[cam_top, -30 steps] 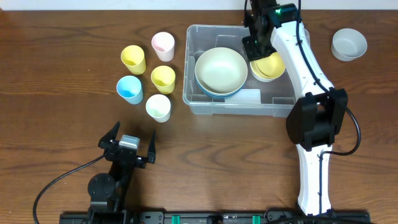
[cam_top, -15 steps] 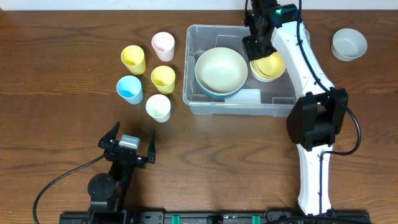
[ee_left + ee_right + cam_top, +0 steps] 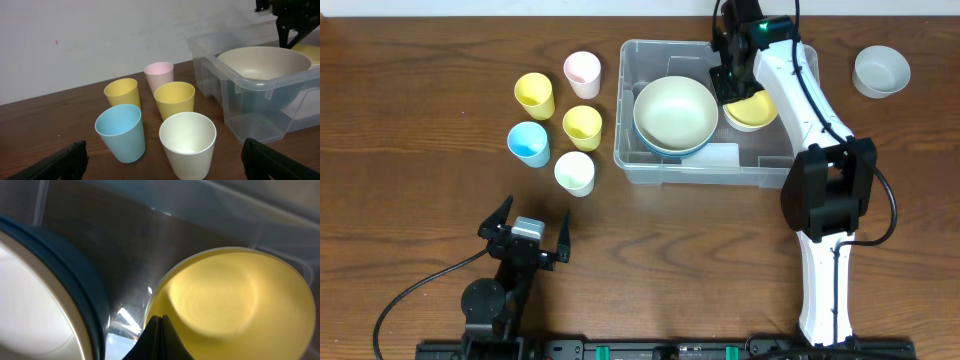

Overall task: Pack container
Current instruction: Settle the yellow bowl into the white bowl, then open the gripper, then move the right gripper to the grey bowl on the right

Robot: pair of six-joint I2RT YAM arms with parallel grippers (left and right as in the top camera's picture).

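Note:
The clear container [image 3: 620, 150] stands at the back middle of the table. Inside it a large cream bowl [image 3: 675, 112] rests in a blue bowl [image 3: 655, 150] on the left side. A yellow bowl [image 3: 756, 106] sits in the right side. My right gripper [image 3: 728, 88] reaches down into the container, shut on the left rim of the yellow bowl [image 3: 235, 295]; its fingertips [image 3: 158, 319] meet right on that rim. My left gripper [image 3: 534, 212] stands wide open over the table's front left, holding nothing, apart from the cups.
Several cups stand left of the container: two yellow [image 3: 534, 93] [image 3: 582, 124], a pink [image 3: 582, 70], a blue [image 3: 528, 142] and a cream one [image 3: 574, 171]. A grey bowl [image 3: 880, 70] sits at the back right, outside the container.
The right gripper has shifted slightly within the container, still shut at the yellow bowl. The left arm has not moved.

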